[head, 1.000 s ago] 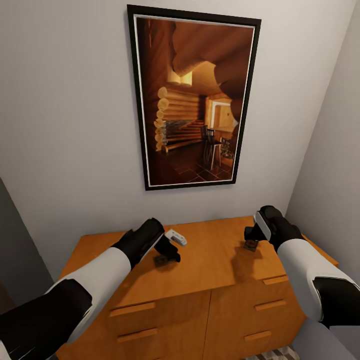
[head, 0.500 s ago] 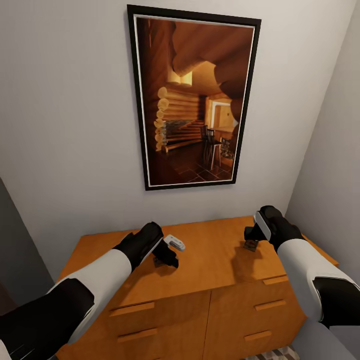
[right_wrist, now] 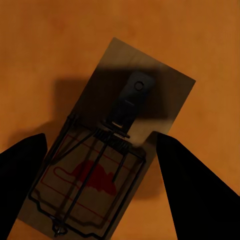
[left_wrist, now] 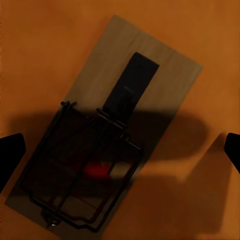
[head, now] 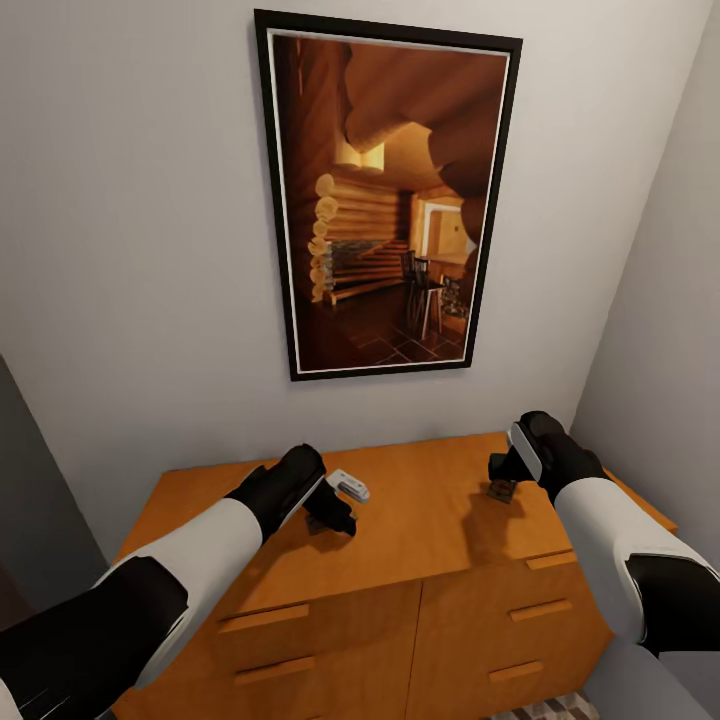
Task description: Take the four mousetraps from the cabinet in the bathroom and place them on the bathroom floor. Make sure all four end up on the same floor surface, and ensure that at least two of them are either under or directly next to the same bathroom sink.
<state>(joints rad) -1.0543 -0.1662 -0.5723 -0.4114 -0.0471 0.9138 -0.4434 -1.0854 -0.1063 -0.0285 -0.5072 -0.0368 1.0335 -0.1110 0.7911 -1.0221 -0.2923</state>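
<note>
Mousetraps are the concern here: each gripper hangs over one lying flat on the cabinet (head: 420, 520) top, and a thin board flush on wood is likely to skid or tip if the fingers close slightly off its edges, or to snap its wire if a pad lands on the spring. In the left wrist view the left gripper (left_wrist: 120, 150) is spread wide, dark fingertips at the frame's side edges, its mousetrap (left_wrist: 117, 125) between them, untouched. The right gripper (right_wrist: 105, 175) is open too, but narrower, its fingers flanking the other mousetrap (right_wrist: 107, 155) closely; contact I cannot tell. A framed picture (head: 385, 200) hangs above.
</note>
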